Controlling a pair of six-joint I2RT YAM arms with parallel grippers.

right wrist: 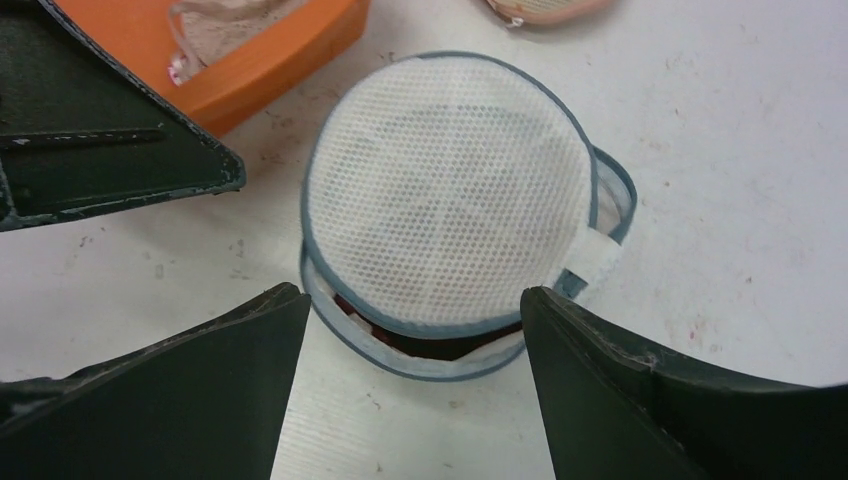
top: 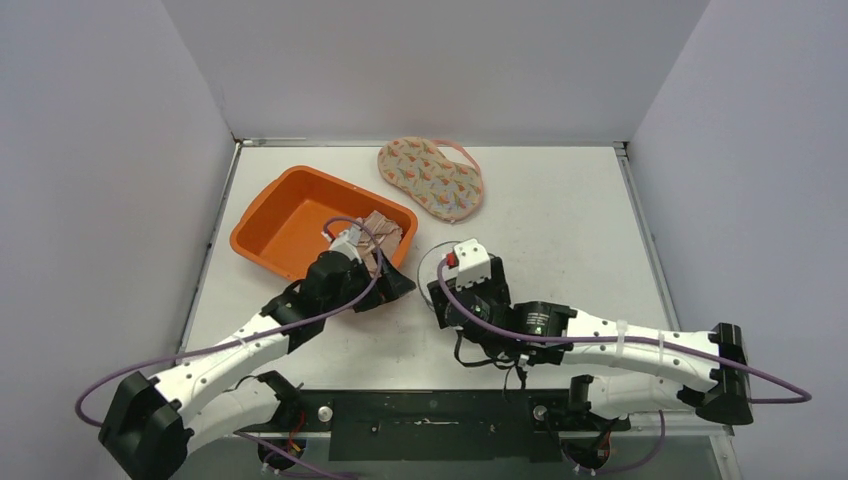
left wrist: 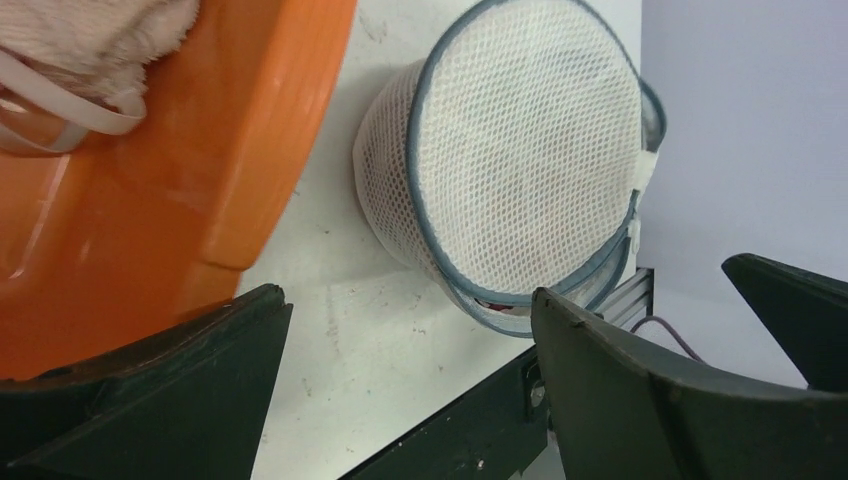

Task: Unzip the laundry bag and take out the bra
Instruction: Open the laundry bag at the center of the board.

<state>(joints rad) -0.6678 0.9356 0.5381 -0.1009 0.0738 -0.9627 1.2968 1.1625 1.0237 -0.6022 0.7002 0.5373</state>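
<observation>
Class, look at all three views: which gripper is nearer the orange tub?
Left. The left gripper hangs open by the orange tub's near right rim. The right gripper is farther right, poised above the white mesh laundry bag, apart from the tub.

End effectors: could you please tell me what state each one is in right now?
Left end effector: open, holding nothing.
Right end effector: open, above the laundry bag, not gripping it.
</observation>
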